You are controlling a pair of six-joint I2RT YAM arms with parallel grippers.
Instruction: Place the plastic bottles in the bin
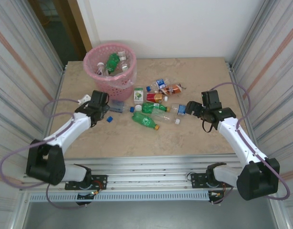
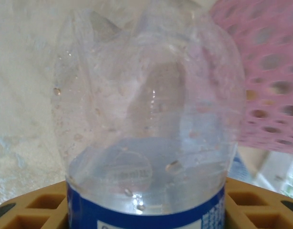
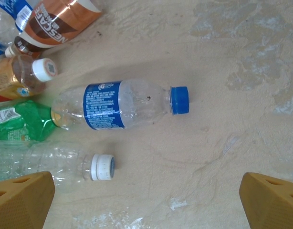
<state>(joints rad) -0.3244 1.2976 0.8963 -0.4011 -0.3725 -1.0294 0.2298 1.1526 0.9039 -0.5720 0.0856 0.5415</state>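
on the left, the left gripper (image 1: 107, 108) is clenched on a clear crushed plastic bottle with a blue label (image 2: 146, 124). in the left wrist view its tan pads (image 2: 36, 210) sit against both sides of the label, and the crumpled body rises towards 12 o'clock. the relation that matters here is the bottle to the round pink plastic lattice bin (image 1: 119, 84). in the top view the bin stands near, at about 12 o'clock from this gripper, and in the wrist view its wall (image 2: 273, 76) shows at 2 o'clock behind the bottle. the left arm lies low and stretched, its forearm slanting towards 1 o'clock. we judge the next move to be a lift up over the rim.

in the middle of the beige marbled table (image 1: 194, 140) the remaining plastic bottles lie scattered, among them a green one (image 1: 145, 120).

on the right, the right gripper (image 3: 146, 200) is released, its fingers (image 3: 22, 198) spread wide at the lower corners of the wrist view. a clear plastic bottle with a blue label and blue cap (image 3: 120, 105) lies flat at 12 o'clock from it, apart from it. its long axis runs 9 to 3 o'clock, with the cap at 3, so it lies along the line between the fingers. we think the wrist would need a quarter turn to close across it. the right arm is the nearer one to this bottle, reaching in towards 10 o'clock.
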